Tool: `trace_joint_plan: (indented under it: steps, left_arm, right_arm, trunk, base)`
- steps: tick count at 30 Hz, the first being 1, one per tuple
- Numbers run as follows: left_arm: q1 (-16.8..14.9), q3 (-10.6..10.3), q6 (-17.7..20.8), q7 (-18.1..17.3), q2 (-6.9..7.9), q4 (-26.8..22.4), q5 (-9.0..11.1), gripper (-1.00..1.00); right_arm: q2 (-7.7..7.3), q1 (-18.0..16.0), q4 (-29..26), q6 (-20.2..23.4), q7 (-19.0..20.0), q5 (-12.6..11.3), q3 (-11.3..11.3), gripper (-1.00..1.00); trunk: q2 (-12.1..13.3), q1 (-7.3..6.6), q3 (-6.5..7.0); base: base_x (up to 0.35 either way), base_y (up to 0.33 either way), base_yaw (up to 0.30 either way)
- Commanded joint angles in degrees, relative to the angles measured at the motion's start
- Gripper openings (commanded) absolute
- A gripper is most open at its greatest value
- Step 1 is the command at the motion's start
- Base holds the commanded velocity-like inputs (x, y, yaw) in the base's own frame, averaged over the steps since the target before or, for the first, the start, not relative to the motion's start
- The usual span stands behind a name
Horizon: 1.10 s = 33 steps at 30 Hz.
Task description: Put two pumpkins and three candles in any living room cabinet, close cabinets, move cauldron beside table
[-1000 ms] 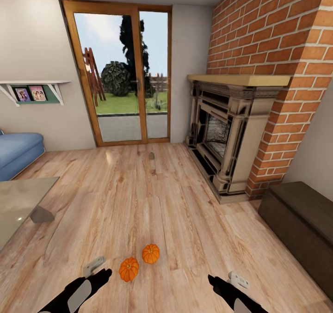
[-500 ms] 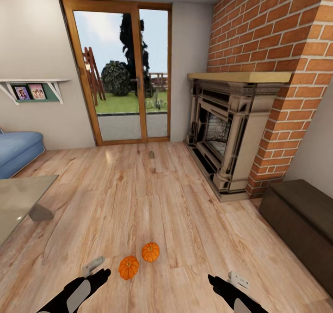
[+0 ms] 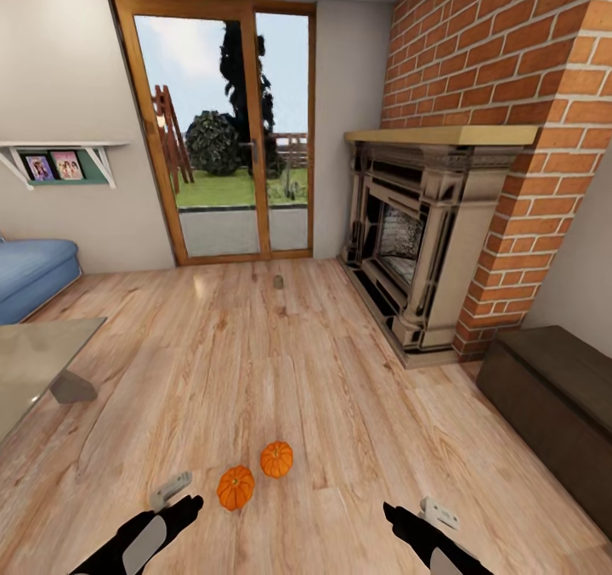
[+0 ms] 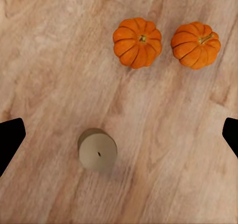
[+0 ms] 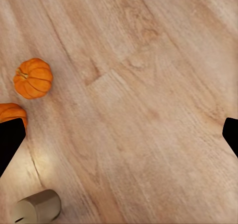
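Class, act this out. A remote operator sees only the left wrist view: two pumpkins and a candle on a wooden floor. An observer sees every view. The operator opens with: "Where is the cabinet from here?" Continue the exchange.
Observer: In the head view, the cabinet stands low and dark at the robot's right, just past the brick column.
Operator: Is the right pincer carrying anything?
Observer: No. The right pincer is open, with only bare floor between its fingers.
Operator: Any table around?
Observer: Yes, a glass-topped table shows at the robot's left.
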Motion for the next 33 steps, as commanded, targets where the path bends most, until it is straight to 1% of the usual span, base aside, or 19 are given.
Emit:
trace_joint_plan:
  steps: [1,8,18,23,25,30,33]
  left_arm:
    - [-0.01,-0.47,0.16,0.49,0.07,-0.15,0.51,1.0]
    - [0.0,-0.46,0.16,0.61,0.11,-0.13,0.55,1.0]
    - [0.0,-0.48,-0.03,0.59,-0.14,-0.12,0.56,1.0]
    - [0.0,-0.52,-2.48,0.66,-0.18,-0.1,0.59,1.0]
    - [0.0,-0.49,-3.1,0.95,-0.16,0.79,0.5,1.0]
    - [0.0,-0.52,-3.57,3.25,-0.21,2.02,0.27,1.0]
    - [0.0,-0.52,-3.6,3.76,-0.24,2.12,0.25,1.0]
  right_arm:
    - [-0.04,-0.04,0.09,-0.28,0.15,-0.6,0.48,1.0]
    - [-0.11,-0.05,0.07,-0.29,0.15,-0.52,0.47,1.0]
    - [-0.05,-0.07,0.1,-0.88,0.15,-0.52,0.47,1.0]
    - [-0.04,-0.05,0.1,-1.21,0.15,-0.52,0.47,1.0]
    - [-0.04,-0.06,0.1,-1.24,0.15,-0.52,0.49,1.0]
    - [-0.02,-0.04,0.1,-1.26,0.18,-0.56,0.54,1.0]
    - [0.01,-0.05,0.1,-1.21,0.22,-0.59,0.55,1.0]
  trunk:
    - [-0.44,0.22,-0.24]
    - [-3.25,1.76,-1.5]
    - [-3.25,1.76,-1.5]
    - [-3.25,1.76,-1.5]
    - [-3.25,1.76,-1.5]
    - [-5.26,2.86,-2.39]
    - [-6.46,3.52,-2.93]
  base:
    - [0.0,0.0,0.0]
    - [0.0,0.0,0.0]
    - [0.0,0.0,0.0]
    - [0.0,0.0,0.0]
    - [0.0,0.0,0.0]
    - [0.0,0.0,0.0]
    - [0.0,0.0,0.0]
